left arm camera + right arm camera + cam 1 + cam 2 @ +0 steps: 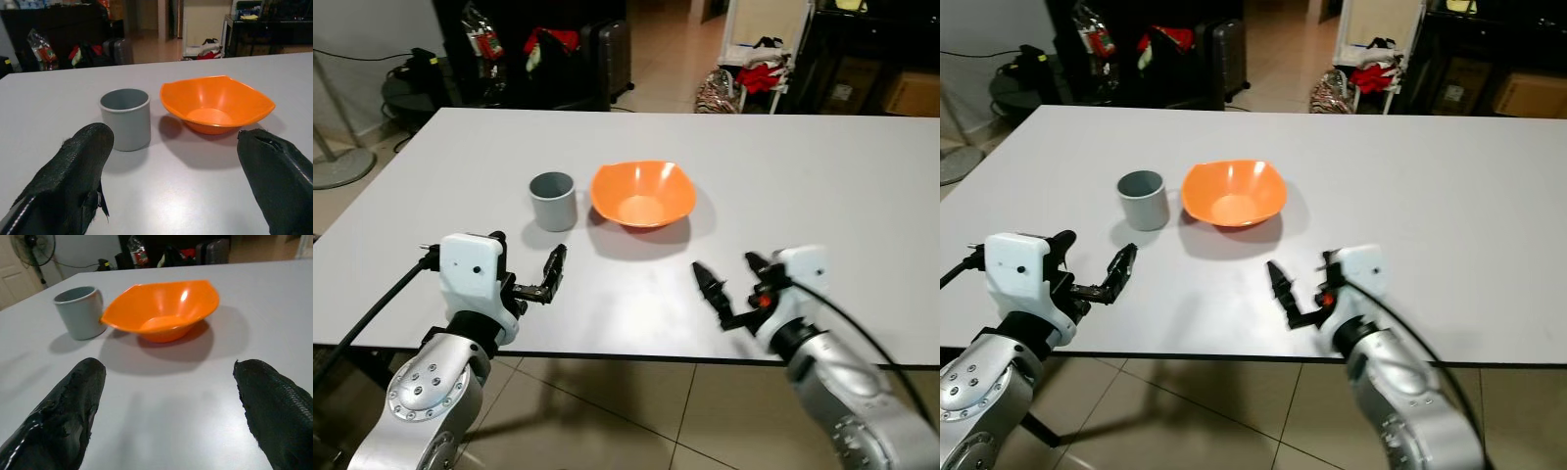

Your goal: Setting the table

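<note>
Where the white bench carries the setting, an orange bowl sits near its middle, upright, with a grey cup just beside it on the robot's left, not quite touching. Left pincer: released, fingers spread, hovering at the near edge, grasping nothing. Right pincer: likewise released, fingers apart, near the front edge, well short of the bowl.

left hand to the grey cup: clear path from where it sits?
Probably yes. The left hand is open over the table's near edge, the grey cup stands upright straight ahead of it, only bare white table between. The orange bowl sits beside the cup.
</note>
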Motion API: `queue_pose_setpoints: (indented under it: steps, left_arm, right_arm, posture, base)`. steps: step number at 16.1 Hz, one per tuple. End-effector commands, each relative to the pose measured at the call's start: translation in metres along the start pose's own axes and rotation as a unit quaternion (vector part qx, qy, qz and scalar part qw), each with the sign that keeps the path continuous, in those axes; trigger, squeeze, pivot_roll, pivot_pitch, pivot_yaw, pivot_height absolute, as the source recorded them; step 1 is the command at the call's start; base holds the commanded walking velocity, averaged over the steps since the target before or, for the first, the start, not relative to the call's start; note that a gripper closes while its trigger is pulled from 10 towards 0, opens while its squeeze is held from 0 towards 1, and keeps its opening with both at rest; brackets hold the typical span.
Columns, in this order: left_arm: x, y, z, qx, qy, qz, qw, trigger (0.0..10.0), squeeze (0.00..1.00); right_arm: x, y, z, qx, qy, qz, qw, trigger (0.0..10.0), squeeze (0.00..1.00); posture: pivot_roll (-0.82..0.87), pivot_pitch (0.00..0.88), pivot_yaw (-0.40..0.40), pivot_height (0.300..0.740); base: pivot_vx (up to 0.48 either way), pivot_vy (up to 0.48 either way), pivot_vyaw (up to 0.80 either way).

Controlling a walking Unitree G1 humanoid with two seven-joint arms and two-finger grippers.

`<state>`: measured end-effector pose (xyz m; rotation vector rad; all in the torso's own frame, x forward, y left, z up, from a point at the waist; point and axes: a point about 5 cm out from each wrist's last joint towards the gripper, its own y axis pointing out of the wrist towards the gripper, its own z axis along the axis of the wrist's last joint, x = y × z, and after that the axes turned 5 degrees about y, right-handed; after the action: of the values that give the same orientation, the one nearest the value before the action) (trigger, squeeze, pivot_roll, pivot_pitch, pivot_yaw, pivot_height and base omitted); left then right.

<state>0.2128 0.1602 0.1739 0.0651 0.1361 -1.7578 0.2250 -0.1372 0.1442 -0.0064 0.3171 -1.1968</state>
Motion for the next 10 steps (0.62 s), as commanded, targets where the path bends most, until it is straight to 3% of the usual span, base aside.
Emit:
queue_pose_setpoints:
  steps: [1,4,10]
  left_arm:
    - [-0.0004,-0.0002,-0.0017,-0.001,0.007,0.008,1.000,10.0,0.00]
    - [0.0009,-0.0024,-0.0027,-0.004,0.012,0.012,1.000,10.0,0.00]
    - [0.0002,-0.0019,-0.0023,-0.002,0.017,0.014,1.000,10.0,0.00]
  right_arm:
    - [-0.0045,-0.0005,0.0048,0.016,-0.010,0.005,1.000,10.0,0.00]
    - [-0.0049,0.0005,0.0013,0.016,-0.005,0.009,1.000,10.0,0.00]
    - [-0.0043,0.0036,-0.0016,0.015,-0.004,0.010,1.000,10.0,0.00]
  posture:
    - [-0.04,0.000,0.046,0.740]
    - [-0.03,0.000,0.035,0.740]
    - [-0.02,0.000,0.028,0.740]
  base:
    - [0.000,0.000,0.00]
    - [0.000,-0.090,0.00]
    - [0.000,-0.410,0.00]
